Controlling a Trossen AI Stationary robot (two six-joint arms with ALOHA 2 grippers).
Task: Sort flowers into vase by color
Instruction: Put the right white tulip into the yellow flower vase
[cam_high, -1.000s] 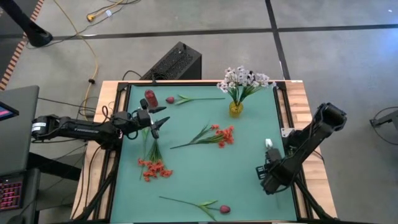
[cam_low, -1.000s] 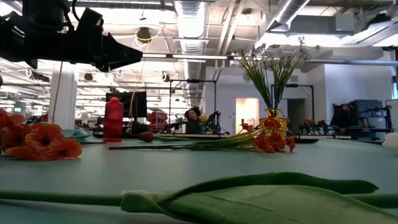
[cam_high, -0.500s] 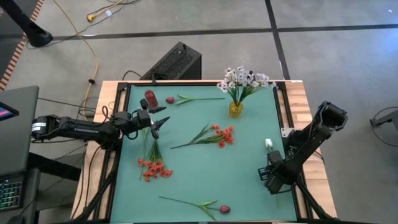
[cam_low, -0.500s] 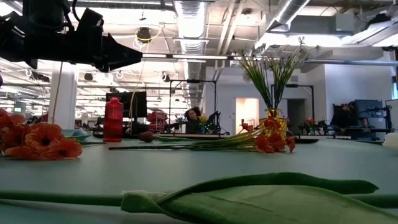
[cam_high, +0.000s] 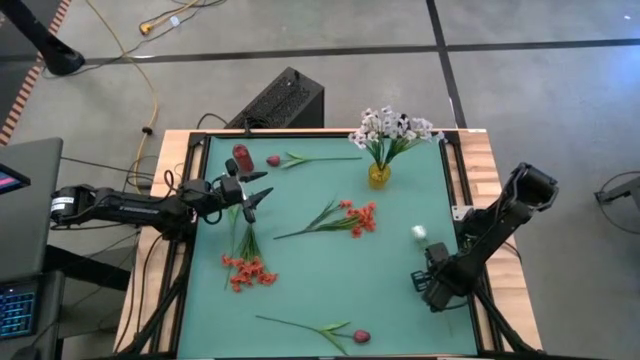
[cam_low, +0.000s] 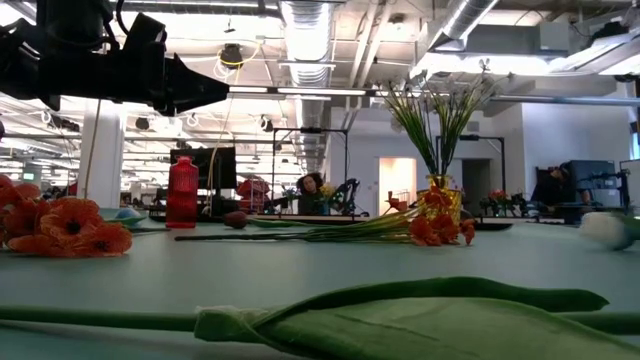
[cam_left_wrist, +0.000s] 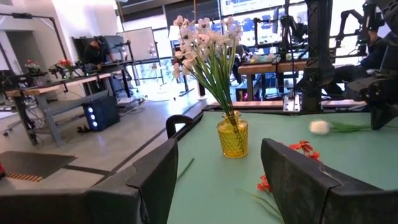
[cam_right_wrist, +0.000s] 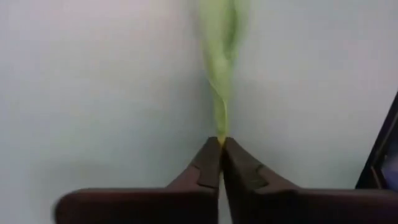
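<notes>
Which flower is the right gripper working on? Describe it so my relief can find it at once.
On the green table mat, look near the right edge, below the yellow vase in the high view. The right gripper is shut on a green stem there. Its white bud is the only single white one; the loose neighbours are orange-red or dark pink.

Two orange-red blossom sprays lie on the tabletop: one near the middle, one toward the left. Two dark pink buds on green stems: one at the far edge, one at the near edge. One white bud on the right. One yellow vase holds one bunch of white blossoms. One red bottle stands far left.
</notes>
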